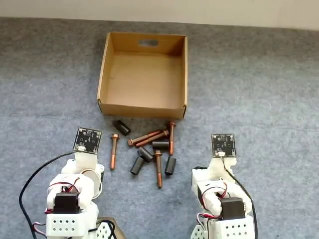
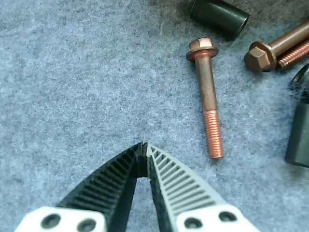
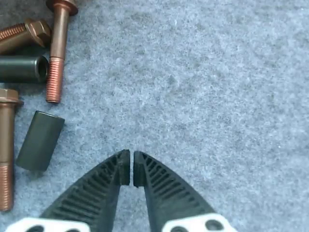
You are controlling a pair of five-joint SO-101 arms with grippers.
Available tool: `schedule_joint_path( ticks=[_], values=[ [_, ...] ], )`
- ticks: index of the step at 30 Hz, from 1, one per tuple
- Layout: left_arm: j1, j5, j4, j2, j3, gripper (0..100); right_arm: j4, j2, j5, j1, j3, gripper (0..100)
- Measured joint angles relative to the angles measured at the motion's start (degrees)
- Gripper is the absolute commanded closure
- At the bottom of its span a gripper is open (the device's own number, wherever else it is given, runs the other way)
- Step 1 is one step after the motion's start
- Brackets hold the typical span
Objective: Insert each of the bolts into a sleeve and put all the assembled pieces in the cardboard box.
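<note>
Several copper bolts and several black sleeves lie loose on the grey carpet between my two arms, in front of the open cardboard box (image 1: 105, 74), whose inside is bare. My left gripper (image 2: 145, 146) is shut with nothing in it, low over the carpet. A lone bolt (image 2: 207, 96) lies just beside it, also seen as the leftmost bolt (image 1: 113, 151) of the cluster. My right gripper (image 3: 131, 154) is shut and holds nothing. Close by it lie a sleeve (image 3: 41, 140), a second sleeve (image 3: 21, 68) and a bolt (image 3: 57, 48).
The left arm (image 1: 75, 194) and right arm (image 1: 222, 199) sit at the near edge, either side of the cluster. Bare carpet stretches to the left and right of the box and outside each arm.
</note>
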Motion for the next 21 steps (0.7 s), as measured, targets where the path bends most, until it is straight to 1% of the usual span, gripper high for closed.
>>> schedule_joint_path(
  ticks=[4,10,16,18,21],
  values=[
    [0.0,0.0,0.0,0.0,0.0,97,0.0,0.0,0.0,-0.09,0.0,96.9],
    [0.0,0.0,0.0,0.0,0.0,97,0.0,0.0,0.0,-4.84,0.0,96.9],
    [0.0,0.0,0.0,0.0,0.0,97,0.0,0.0,0.0,-6.95,0.0,96.5],
    [0.0,0.0,0.0,0.0,0.0,97,-1.93,0.0,0.0,-7.21,0.0,96.4],
    [0.0,0.0,0.0,0.0,0.0,97,-8.26,0.0,1.41,-7.21,0.0,96.4]
  ],
)
